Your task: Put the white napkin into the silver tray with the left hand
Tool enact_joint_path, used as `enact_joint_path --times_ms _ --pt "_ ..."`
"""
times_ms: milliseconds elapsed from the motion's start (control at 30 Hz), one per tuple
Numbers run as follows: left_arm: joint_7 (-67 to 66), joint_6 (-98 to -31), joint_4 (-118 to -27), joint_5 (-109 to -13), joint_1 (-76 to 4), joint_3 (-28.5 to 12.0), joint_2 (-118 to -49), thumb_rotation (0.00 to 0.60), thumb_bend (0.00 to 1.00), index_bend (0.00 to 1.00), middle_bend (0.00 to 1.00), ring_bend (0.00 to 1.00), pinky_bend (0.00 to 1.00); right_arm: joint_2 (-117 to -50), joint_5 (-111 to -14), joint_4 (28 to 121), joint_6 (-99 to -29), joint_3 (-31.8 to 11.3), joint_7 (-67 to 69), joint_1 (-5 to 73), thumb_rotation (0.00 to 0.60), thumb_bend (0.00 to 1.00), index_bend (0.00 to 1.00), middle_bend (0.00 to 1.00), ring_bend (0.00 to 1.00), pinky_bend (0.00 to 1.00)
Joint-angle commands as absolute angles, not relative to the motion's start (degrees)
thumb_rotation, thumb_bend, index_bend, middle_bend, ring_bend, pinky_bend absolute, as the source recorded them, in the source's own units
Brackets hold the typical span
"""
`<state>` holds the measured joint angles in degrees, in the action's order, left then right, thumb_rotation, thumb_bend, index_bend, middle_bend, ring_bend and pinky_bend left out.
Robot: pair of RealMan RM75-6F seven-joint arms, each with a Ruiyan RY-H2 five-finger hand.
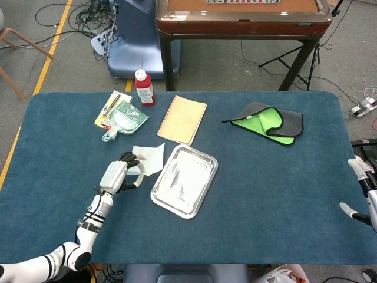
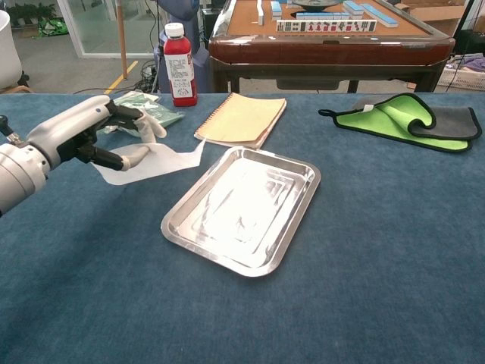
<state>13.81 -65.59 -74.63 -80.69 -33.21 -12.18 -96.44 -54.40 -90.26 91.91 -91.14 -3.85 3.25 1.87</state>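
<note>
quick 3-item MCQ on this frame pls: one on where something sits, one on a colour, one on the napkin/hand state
1. Where does the notebook lie relative to the silver tray?
A. inside it
B. on the table just beyond its far edge
C. under the green cloth

2. What colour is the bottle's body?
A. red
B. blue
C. yellow

3. What is the state of the white napkin?
A. lying flat in the tray
B. folded under the notebook
C. held by the left hand, outside the tray

Answers:
1. B: the notebook rests on the table past the far edge of the silver tray.
2. A: the bottle is red with a white cap.
3. C: the left hand holds the white napkin beside the tray's left edge; the tray holds nothing.
</note>
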Motion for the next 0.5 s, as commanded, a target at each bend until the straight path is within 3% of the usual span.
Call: enact_joint_path --times_ms 33,500 --pt "14.6 -66.9 -78.7 -83.2 -33.9 -11.2 -96.6 0.6 0.43 0.59 0.32 0.26 0.14 -54.3 -90.2 92.0 -91.1 -3.8 3.1 1.8 0.6 0.03 0.07 0.16 0.0 0.05" --pt "14.3 -66.0 -77.2 -87.9 -38.0 -8.2 -106.2 0.6 0.43 0.55 0.32 0.26 0.14 -54.2 -90.0 93.1 -91.1 -3.7 2.0 1.6 0.6 0.03 0.07 0.16 0.0 0.05"
